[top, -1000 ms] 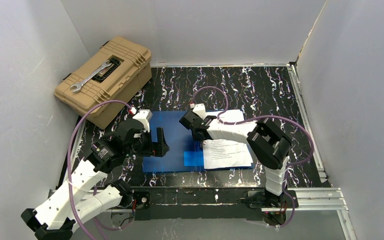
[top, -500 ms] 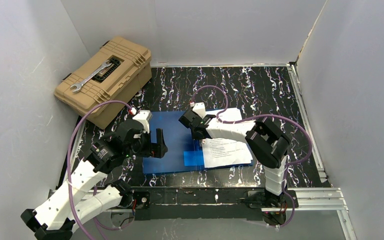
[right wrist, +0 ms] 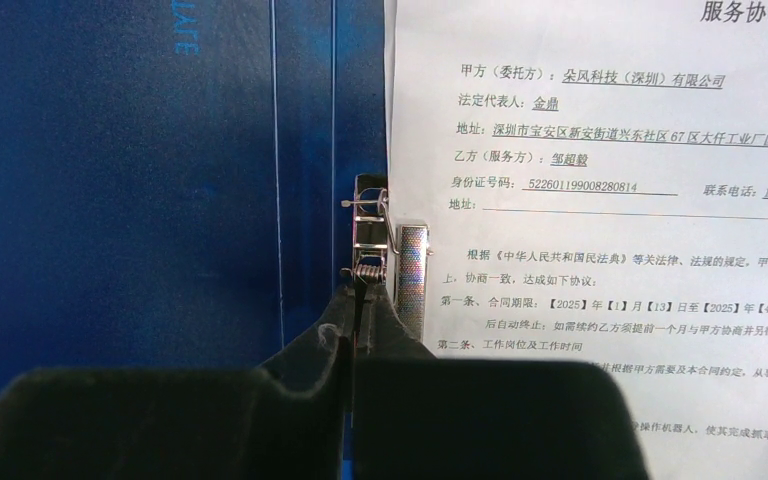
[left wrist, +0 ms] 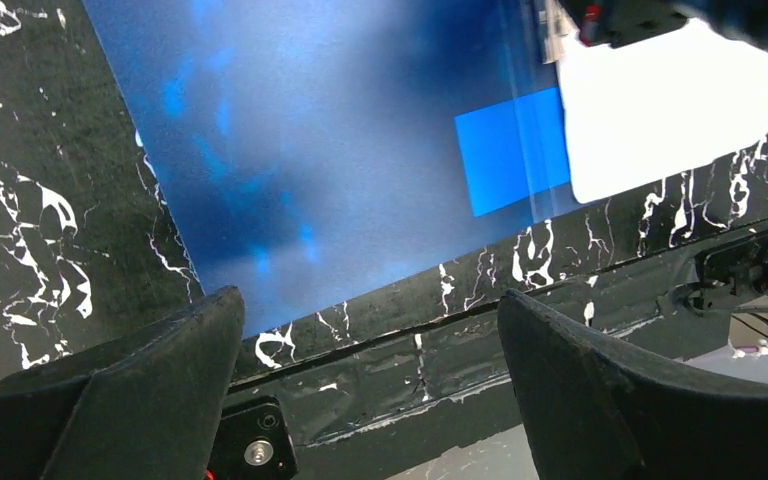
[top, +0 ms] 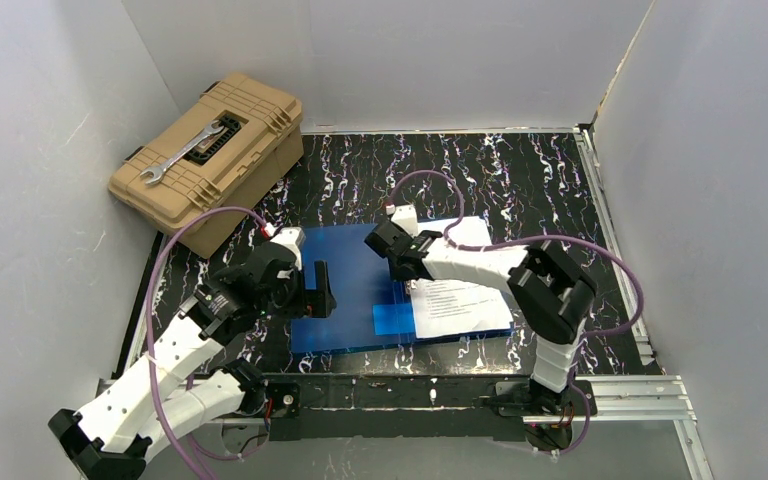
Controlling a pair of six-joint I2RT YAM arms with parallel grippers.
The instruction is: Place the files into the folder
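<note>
While the folder [top: 345, 285] lay opened flat on the bench [top: 520, 180], the files [top: 460, 300] rested on its right half, with their left edge at the metal clip [right wrist: 380, 235] beside the spine. The right end effector [right wrist: 355, 315] was clenched, its fingertips pressed together and touching the near end of the clip. The left end effector [left wrist: 368, 310] was released, with its jaws spread wide, and it hovered above the near left edge of the folder.

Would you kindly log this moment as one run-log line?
left gripper open over folder | right gripper shut, tips at clip | files lie in open folder
</note>
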